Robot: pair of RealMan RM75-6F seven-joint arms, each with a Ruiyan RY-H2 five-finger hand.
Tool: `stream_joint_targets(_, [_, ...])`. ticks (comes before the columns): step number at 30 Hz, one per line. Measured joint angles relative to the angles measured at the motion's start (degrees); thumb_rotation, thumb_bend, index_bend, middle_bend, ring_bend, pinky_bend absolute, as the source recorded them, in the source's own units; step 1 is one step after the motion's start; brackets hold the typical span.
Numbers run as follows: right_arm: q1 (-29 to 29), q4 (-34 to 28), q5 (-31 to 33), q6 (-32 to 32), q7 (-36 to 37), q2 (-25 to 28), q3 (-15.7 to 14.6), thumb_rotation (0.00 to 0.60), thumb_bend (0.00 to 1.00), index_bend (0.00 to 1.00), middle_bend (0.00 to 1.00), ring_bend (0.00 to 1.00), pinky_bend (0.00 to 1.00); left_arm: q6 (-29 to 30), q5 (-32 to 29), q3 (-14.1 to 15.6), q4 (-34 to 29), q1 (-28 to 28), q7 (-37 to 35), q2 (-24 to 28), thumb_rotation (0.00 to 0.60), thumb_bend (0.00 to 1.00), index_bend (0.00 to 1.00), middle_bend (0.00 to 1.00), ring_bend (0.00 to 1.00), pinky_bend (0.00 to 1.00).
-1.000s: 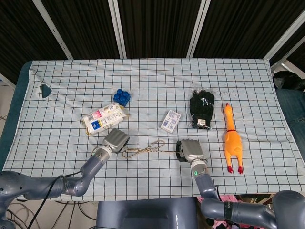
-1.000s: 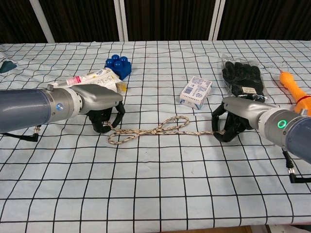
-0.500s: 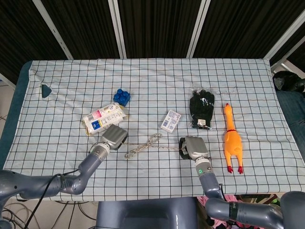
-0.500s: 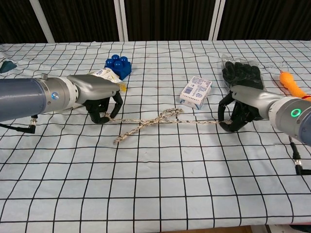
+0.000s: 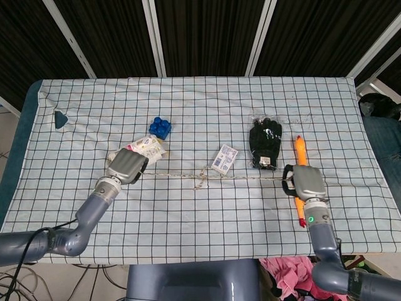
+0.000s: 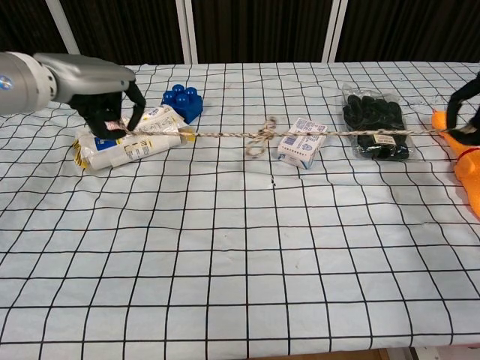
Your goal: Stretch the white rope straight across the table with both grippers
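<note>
Since a second ago you are pulling both hands apart, and the white rope (image 5: 207, 177) is running nearly taut across the table (image 5: 188, 113), one knot near its middle. Your left hand (image 5: 127, 167) is gripping one end over the snack packet (image 6: 127, 139); your right hand (image 5: 305, 181) is gripping the other above the rubber chicken (image 5: 301, 150). One blue block (image 6: 181, 101), one small box (image 6: 302, 142), one glove pack (image 6: 375, 120). Only the head view is showing your right hand whole.

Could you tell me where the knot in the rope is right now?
In the chest view the knot sits mid-table, just left of the small box.
</note>
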Motion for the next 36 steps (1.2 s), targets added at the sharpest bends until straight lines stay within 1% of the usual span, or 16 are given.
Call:
stream_joint_targets(4, [-1.24,1.67,1.14,-1.74,2.47,4.10,0.47,0.600,0.51,0.59,1.00,1.00,1.00,1.03,1.38,0.27,-2.16,2.37,-2.99,4.94,0.600,0.51,0.66,0.97,0.92,0.82])
stream_joint_targets(8, [-1.99,4.51,2.63,-4.15,4.62,5.88,0.83,0.600,0.50,0.59,1.00,1.00,1.00,1.02,2.77,1.28,-2.49,5.22,-6.46,8.70,0.600,0.51,0.66,0.97,0.92,0.82])
stream_joint_targets(14, [-2.51,9.75,3.84,-8.58,7.52,6.35,0.65,0.600,0.50,0.59,1.00,1.00,1.00,-0.59,5.88,2.39,-0.73,7.82,-11.56,9.84,0.600,0.51,0.66,0.97,0.92,0.82])
stream_joint_targets(19, [-2.50,14.54,4.84,-11.95,9.25,5.31,0.35,0.600,0.50,0.59,1.00,1.00,1.00,-1.78,9.57,3.21,1.39,10.06,-15.89,9.32,0.600,0.51,0.66,0.97,0.92,0.82])
stream_joint_targets(23, [-2.32,18.01,5.48,-14.08,10.27,3.96,0.13,0.600,0.50,0.59,1.00,1.00,1.00,-3.21,12.45,4.27,4.39,11.60,-18.04,7.54,0.600,0.51,0.66,0.97,0.92,0.82])
stream_joint_targets(28, [-1.98,22.79,6.76,-16.27,11.03,2.14,0.01,0.600,0.50,0.59,1.00,1.00,1.00,-4.24,13.42,4.92,7.77,12.48,-18.59,5.04,0.600,0.51,0.64,0.97,0.92,0.82])
stream_joint_targets(31, [-1.78,25.42,7.42,-17.60,11.32,1.12,-0.08,0.600,0.48,0.59,1.00,1.00,1.00,-4.63,13.62,5.09,9.94,12.90,-18.59,3.29,0.600,0.50,0.62,0.96,0.91,0.82])
stream_joint_targets(33, [-1.70,26.68,7.67,-18.56,11.46,0.52,-0.26,0.600,0.45,0.58,1.00,1.00,1.00,-5.12,13.70,5.12,11.35,13.20,-18.77,2.02,0.600,0.48,0.57,0.96,0.91,0.81])
stream_joint_targets(34, [-1.68,27.06,7.79,-18.99,11.49,0.37,-0.37,0.600,0.42,0.55,1.00,1.00,1.00,-5.36,13.77,5.13,11.87,13.31,-18.89,1.55,0.600,0.46,0.52,0.95,0.91,0.81])
stream_joint_targets(36, [-1.60,27.79,8.03,-20.11,11.45,0.14,-0.67,0.600,0.33,0.46,1.00,1.00,1.00,-5.95,14.02,5.12,12.91,13.53,-19.16,0.58,0.600,0.37,0.42,0.95,0.91,0.81])
